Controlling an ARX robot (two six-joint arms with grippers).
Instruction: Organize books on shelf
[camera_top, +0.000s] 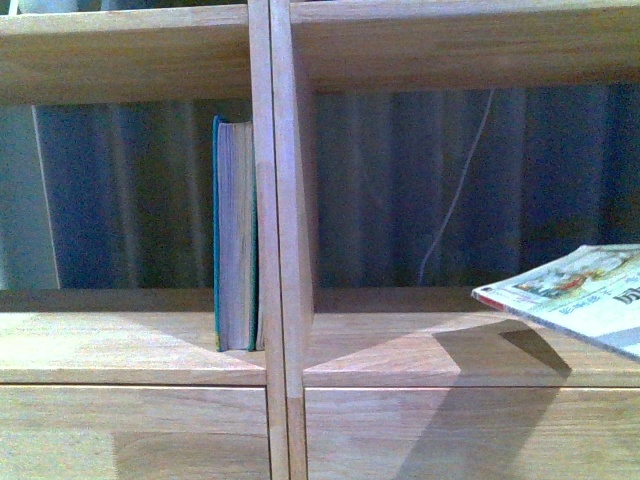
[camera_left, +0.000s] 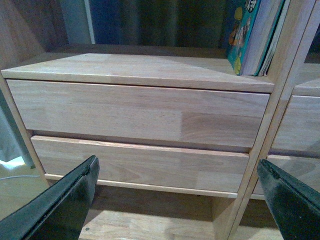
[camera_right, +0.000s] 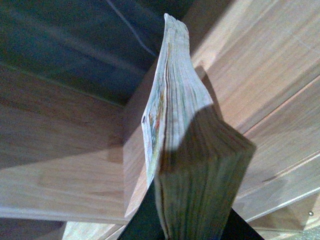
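Note:
The teal book (camera_top: 234, 235) stands upright in the shelf's left compartment, against the centre divider (camera_top: 280, 240); it also shows in the left wrist view (camera_left: 252, 35). The white paperback (camera_top: 585, 290) hangs tilted, nearly flat, in front of the right compartment, above its wooden floor (camera_top: 400, 345). My right gripper (camera_right: 190, 232) is shut on the paperback (camera_right: 185, 135), seen edge-on in the right wrist view; its fingers are mostly hidden by the pages. My left gripper (camera_left: 177, 200) is open and empty, low in front of the two drawer fronts (camera_left: 140, 117) under the left compartment.
A thin white cable (camera_top: 455, 190) hangs behind the right compartment against a dark ribbed curtain. The upper shelf board (camera_top: 450, 40) spans the top. Below the drawers in the left wrist view is a wooden floor (camera_left: 150, 225).

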